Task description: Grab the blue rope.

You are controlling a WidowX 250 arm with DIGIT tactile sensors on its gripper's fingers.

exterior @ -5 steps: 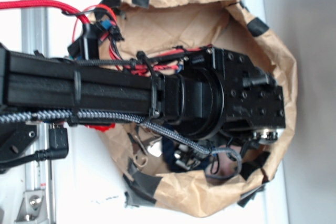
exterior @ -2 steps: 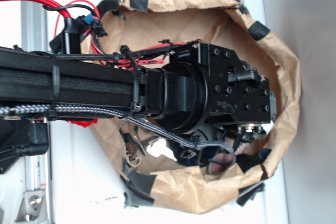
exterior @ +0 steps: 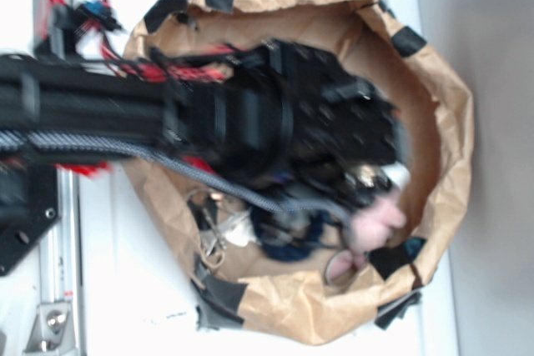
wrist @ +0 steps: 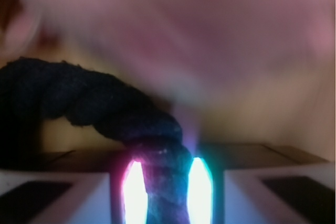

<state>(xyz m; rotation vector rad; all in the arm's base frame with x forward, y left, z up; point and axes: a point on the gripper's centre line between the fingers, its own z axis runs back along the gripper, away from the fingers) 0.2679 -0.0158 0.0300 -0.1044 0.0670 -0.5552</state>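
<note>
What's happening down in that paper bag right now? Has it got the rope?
Pincer shut on the blue rope, seen by wrist camera. Pink plush toy blurred, pressing close above the rope. Paper bag walls around the arm.

- A white tabletop lies under a brown paper bag.
- Right of the bag, a grey surface.
- Left of it, a metal rail.

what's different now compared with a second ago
The arm has pulled back toward the image left, lifting out of the paper bag. The claw now pinches the blue rope, and the pink plush toy has come into view beside it. The bag itself has stayed in place.
</note>
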